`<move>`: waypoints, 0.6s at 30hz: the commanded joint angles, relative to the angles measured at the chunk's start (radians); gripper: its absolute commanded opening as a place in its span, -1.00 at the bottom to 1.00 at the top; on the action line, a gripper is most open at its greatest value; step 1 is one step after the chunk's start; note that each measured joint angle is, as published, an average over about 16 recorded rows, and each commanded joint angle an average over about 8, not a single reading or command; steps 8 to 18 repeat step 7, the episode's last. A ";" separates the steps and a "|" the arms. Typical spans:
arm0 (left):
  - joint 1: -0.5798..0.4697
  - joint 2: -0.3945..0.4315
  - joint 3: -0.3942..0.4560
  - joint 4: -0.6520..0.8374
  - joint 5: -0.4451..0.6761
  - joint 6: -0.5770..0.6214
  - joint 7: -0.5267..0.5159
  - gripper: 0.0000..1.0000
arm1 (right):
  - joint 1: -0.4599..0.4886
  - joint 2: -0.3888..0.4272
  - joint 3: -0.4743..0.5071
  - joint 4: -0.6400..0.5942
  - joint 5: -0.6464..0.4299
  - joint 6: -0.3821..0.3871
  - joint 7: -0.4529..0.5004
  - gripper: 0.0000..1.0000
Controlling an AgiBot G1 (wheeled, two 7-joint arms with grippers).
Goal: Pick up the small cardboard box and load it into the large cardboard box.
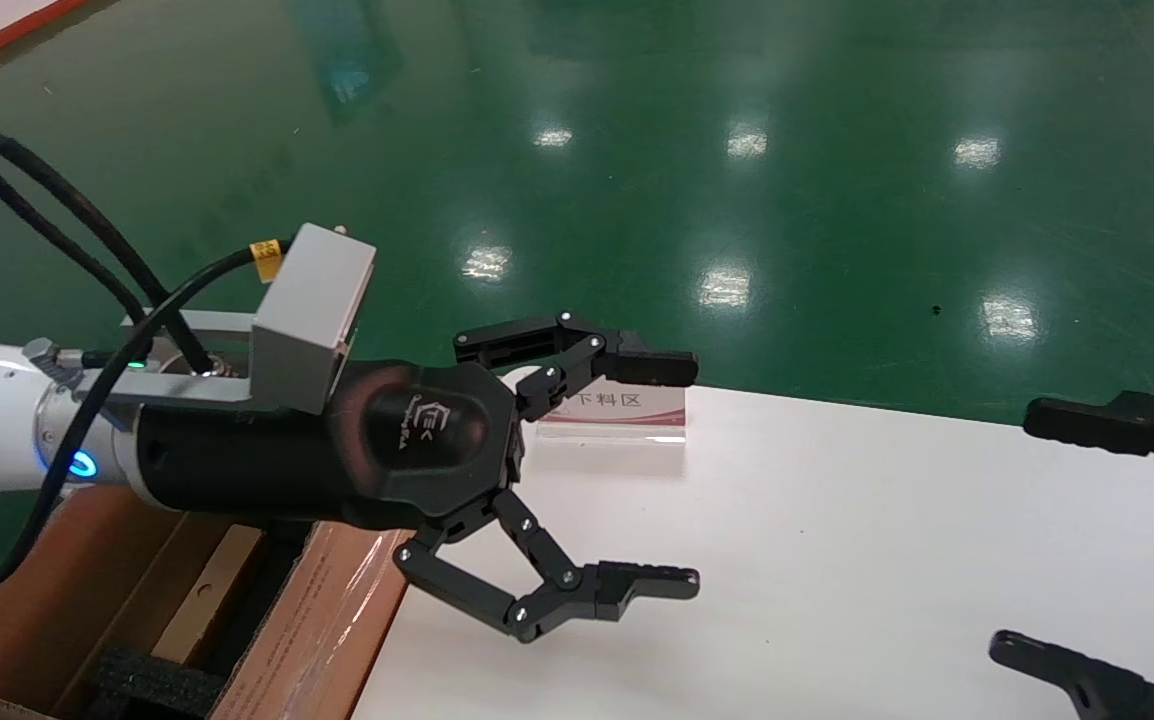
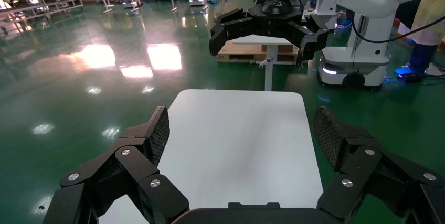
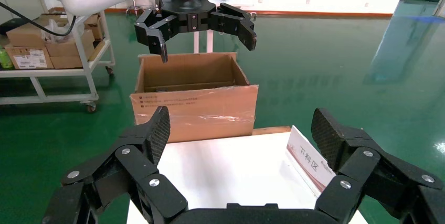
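Note:
The large cardboard box [image 1: 327,610] stands open on the floor at the left end of the white table [image 1: 837,560], with glossy tape on its near flap [image 3: 194,106] and black foam [image 1: 152,685] inside. A lighter brown carton, the small cardboard box [image 1: 205,595], lies inside it, mostly hidden under my left arm. My left gripper [image 1: 694,474] hangs open and empty over the table's left edge, just past the box. My right gripper [image 1: 1015,530] is open and empty at the table's right end, facing the left one [image 3: 205,45].
A small sign [image 1: 617,410] with red print stands at the table's far edge behind my left gripper. Green shiny floor surrounds the table. A white cart [image 3: 42,51] with cartons stands beyond the large box.

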 commanded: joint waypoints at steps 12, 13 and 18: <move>0.001 0.000 -0.001 0.000 -0.001 0.000 0.000 1.00 | 0.000 0.000 0.001 0.000 0.000 0.000 0.000 1.00; 0.001 0.000 -0.001 0.000 -0.001 0.000 0.000 1.00 | 0.000 0.000 0.001 0.000 0.000 0.000 0.000 1.00; 0.001 0.000 -0.001 0.000 -0.001 0.000 0.000 1.00 | 0.000 0.000 0.001 0.000 0.000 0.000 0.000 1.00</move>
